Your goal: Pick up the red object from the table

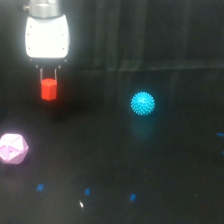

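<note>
Nearest the camera, at about 6 o'clock in the exterior view, the table [165, 165] is black and matte w/ a few small blue marks [87, 191] and a tiny white speck. Further back at 9 o'clock sits a pink ball [12, 148], faceted, resting on the surface. Mid-depth at roughly 3 o'clock is a spiky blue ball [143, 103], well apart from everything else. Farthest, at 11 o'clock, the white gripper [48, 80] hangs pointing down, its two thin fingers clenched on the red block [48, 89], which sits betw. them at the tips. The block looks lifted clear of the table, w/ a faint dark patch under it, though the blur makes that a judgement. It reads as small, stiff and light, prob. hard plastic w/ smooth flat faces, so a bit slippery; best hold is across two opposite flat sides near mid-height, approx. where the fingers are now.
</note>
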Robot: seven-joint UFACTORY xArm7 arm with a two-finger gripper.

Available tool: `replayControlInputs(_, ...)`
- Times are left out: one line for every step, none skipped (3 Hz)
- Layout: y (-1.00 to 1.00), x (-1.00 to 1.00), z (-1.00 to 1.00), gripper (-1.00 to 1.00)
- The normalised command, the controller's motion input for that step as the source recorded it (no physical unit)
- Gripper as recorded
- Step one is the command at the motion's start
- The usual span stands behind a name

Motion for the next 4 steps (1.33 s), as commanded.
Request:
replayControlInputs(-0.32, 0.09, 0.44, -1.00)
replayControlInputs(0.09, -0.21, 0.49, -1.00)
replayControlInputs(-0.45, 0.80, -0.48, -1.00)
replayControlInputs(0.18, 0.32, 0.29, -0.94)
